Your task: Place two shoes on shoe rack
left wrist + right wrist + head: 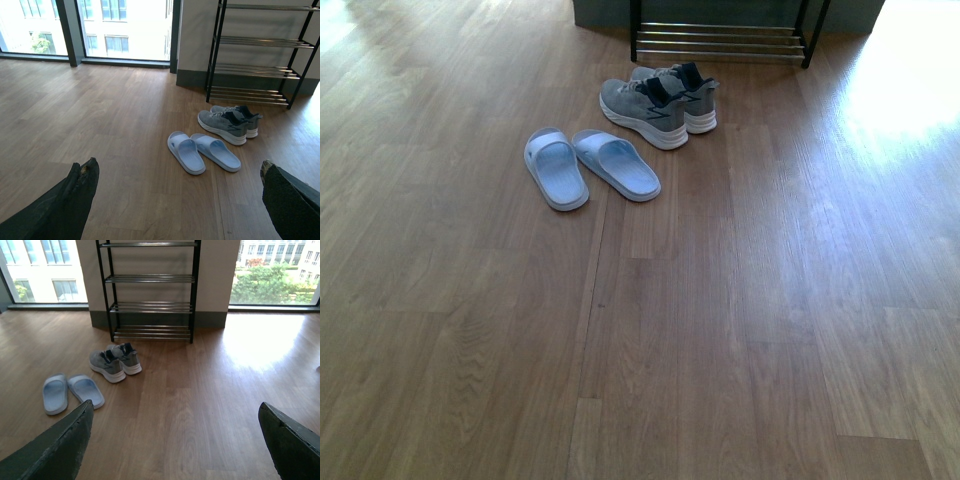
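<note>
The left hand and right hand hang above a wooden floor, each opened wide and gripping nothing. Ahead of them a pair of pale blue slides lies side by side. Just beyond, grey sneakers sit touching. Farthest from the hands stands the black shoe rack against the wall.

Grey sneakers side by side before shoe rack (chrome bars); pale blue slides further out.
</note>
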`<action>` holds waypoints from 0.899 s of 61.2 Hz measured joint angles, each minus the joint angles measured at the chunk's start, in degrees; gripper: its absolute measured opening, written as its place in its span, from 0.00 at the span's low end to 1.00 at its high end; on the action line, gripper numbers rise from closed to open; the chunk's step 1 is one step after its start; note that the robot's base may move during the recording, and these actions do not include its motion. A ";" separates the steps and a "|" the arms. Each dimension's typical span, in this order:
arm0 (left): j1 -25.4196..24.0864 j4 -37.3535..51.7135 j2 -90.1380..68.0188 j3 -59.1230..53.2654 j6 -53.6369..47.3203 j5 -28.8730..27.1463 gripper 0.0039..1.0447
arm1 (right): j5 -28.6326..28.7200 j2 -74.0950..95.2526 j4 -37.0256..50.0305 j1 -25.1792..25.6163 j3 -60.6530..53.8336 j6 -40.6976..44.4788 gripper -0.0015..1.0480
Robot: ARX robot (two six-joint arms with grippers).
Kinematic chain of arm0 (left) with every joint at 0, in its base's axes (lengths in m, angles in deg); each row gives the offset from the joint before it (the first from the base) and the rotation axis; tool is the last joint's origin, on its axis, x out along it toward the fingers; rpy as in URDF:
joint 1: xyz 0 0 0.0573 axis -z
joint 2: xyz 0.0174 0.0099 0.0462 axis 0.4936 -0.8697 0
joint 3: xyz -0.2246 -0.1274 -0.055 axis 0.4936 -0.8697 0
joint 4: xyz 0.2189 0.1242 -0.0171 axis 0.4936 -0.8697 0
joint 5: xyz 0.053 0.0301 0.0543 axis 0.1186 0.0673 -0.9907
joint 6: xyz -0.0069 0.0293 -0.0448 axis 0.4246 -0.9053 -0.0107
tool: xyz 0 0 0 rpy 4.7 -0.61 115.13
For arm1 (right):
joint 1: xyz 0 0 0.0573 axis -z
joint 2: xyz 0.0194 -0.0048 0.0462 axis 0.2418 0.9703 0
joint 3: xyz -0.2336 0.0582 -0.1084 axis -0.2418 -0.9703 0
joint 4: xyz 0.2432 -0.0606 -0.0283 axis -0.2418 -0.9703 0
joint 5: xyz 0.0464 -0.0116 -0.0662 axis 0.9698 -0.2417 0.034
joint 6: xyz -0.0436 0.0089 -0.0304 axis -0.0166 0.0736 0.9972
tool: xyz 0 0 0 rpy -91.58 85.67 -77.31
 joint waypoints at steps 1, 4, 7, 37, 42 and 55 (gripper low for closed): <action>0.00 0.00 0.00 0.00 0.00 0.00 0.91 | 0.00 0.00 0.00 0.00 0.00 0.00 0.91; 0.00 0.00 0.00 0.00 0.00 0.00 0.91 | 0.00 0.00 0.00 0.00 0.00 0.00 0.91; 0.00 0.00 0.00 0.00 0.02 0.00 0.91 | 0.00 0.00 0.00 0.00 0.00 0.00 0.91; 0.00 0.00 0.00 0.00 0.00 0.00 0.91 | 0.00 0.00 0.00 0.00 0.00 0.00 0.91; 0.00 0.00 0.00 0.00 0.00 0.00 0.91 | 0.00 0.00 0.00 0.00 0.00 0.00 0.91; 0.00 0.00 0.00 0.00 0.00 0.00 0.91 | 0.00 0.00 0.00 0.00 0.00 0.00 0.91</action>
